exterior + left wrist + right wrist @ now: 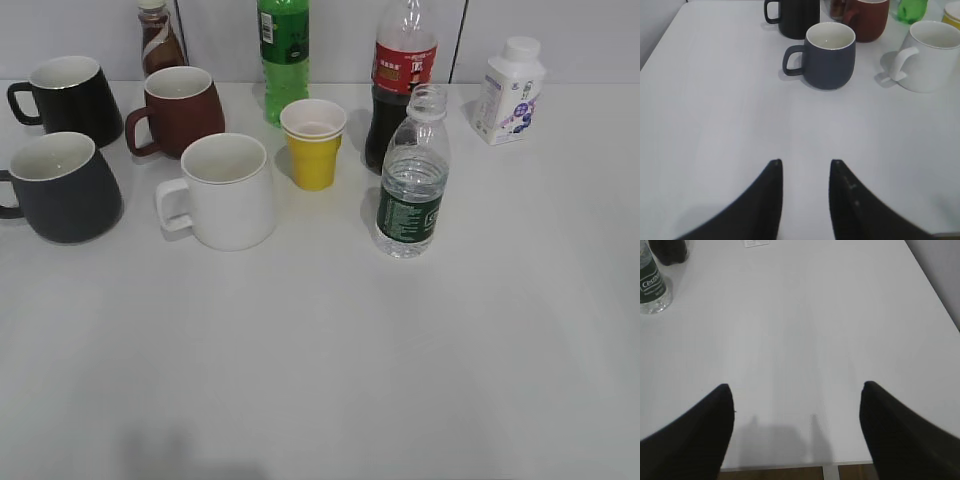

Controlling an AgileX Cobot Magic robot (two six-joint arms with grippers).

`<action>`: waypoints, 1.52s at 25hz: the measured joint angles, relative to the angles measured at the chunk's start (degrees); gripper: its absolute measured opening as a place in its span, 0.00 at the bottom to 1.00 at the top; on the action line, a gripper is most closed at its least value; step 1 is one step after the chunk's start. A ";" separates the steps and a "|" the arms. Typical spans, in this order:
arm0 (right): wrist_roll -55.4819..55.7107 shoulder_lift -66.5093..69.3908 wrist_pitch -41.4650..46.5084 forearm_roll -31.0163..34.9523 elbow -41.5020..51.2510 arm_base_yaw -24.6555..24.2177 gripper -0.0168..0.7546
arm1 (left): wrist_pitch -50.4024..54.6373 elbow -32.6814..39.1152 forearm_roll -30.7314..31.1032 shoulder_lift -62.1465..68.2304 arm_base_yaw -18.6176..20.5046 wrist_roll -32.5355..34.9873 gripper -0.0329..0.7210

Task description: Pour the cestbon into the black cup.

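The cestbon [412,180] stands upright and capless right of the table's middle, partly filled with water; the right wrist view shows its lower part at the far left [651,285]. The black cup [62,187], matte charcoal with a white inside, stands at the left edge, handle to the left. It also shows in the left wrist view [829,55]. My left gripper [805,167] is open and empty over bare table, well short of the cup. My right gripper [797,390] is wide open and empty near the table's front edge. Neither gripper shows in the exterior view.
A glossy black mug [70,98], brown mug [180,110], white mug [228,190] and yellow cup [314,143] stand around the black cup. A green soda bottle [284,50], cola bottle [402,80] and white milk bottle [508,92] stand behind.
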 joint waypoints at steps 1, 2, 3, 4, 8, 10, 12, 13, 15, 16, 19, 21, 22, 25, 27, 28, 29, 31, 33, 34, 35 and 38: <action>0.00 0.00 0.00 0.00 0.00 0.00 0.78 | 0.00 0.00 0.00 0.00 0.00 0.00 0.36; 0.00 0.00 0.00 0.00 0.00 0.00 0.78 | 0.00 0.00 0.00 0.00 0.00 0.00 0.36; 0.00 0.00 0.00 0.00 0.00 0.00 0.78 | 0.00 0.00 0.00 0.00 0.00 0.00 0.36; 0.00 0.00 0.00 0.00 0.00 0.00 0.78 | 0.00 0.00 0.00 0.00 0.00 0.00 0.36; 0.00 0.00 0.00 0.00 0.00 0.00 0.78 | 0.00 0.00 0.00 0.00 0.00 0.00 0.36; 0.00 0.00 0.00 0.00 0.00 0.00 0.78 | 0.00 0.00 0.00 0.00 0.00 0.00 0.36; 0.00 0.00 0.00 0.00 0.00 0.00 0.78 | 0.00 0.00 0.00 0.00 0.00 0.00 0.36; 0.00 0.00 0.00 0.00 0.00 0.00 0.78 | 0.00 0.00 0.00 0.00 0.00 0.00 0.36; 0.00 0.00 0.00 0.00 0.00 0.00 0.78 | 0.00 0.00 0.00 0.00 0.00 0.00 0.36; 0.00 0.00 0.00 0.00 0.00 0.00 0.78 | 0.00 0.00 0.00 0.00 0.00 0.00 0.36; 0.00 0.00 0.00 0.00 0.00 0.00 0.78 | 0.00 0.00 0.00 0.00 0.00 0.00 0.36; 0.00 0.00 0.00 0.00 0.00 0.00 0.78 | 0.00 0.00 0.00 0.00 0.00 0.00 0.36; 0.00 0.00 0.00 0.00 0.00 0.00 0.78 | 0.00 0.00 0.00 0.00 0.00 0.00 0.36; 0.00 0.00 0.00 0.00 0.00 0.00 0.78 | 0.00 0.00 0.00 0.00 0.00 0.00 0.36; 0.00 0.00 0.00 0.00 0.00 0.00 0.78 | 0.00 0.00 0.00 0.00 0.00 0.00 0.36; 0.00 0.00 0.00 0.00 0.00 0.00 0.78 | 0.00 0.00 0.00 0.00 0.00 0.00 0.36; 0.00 0.00 0.00 0.00 0.00 0.00 0.78 | 0.00 0.00 0.00 0.00 0.00 0.00 0.36; 0.00 0.00 0.00 0.00 0.00 0.00 0.78 | 0.00 0.00 0.00 0.00 0.00 0.00 0.36; 0.00 0.00 0.00 0.00 0.00 0.00 0.78 | 0.00 0.00 0.00 0.00 0.00 0.00 0.36; 0.00 0.00 0.00 0.00 0.00 0.00 0.78 | 0.00 0.00 0.00 0.00 0.00 0.00 0.36; 0.00 0.00 0.00 0.00 0.00 0.00 0.78 | 0.00 0.00 0.00 0.00 0.00 0.00 0.36; 0.00 0.00 0.00 0.00 0.00 0.00 0.78 | 0.00 0.00 0.00 0.00 0.00 0.00 0.36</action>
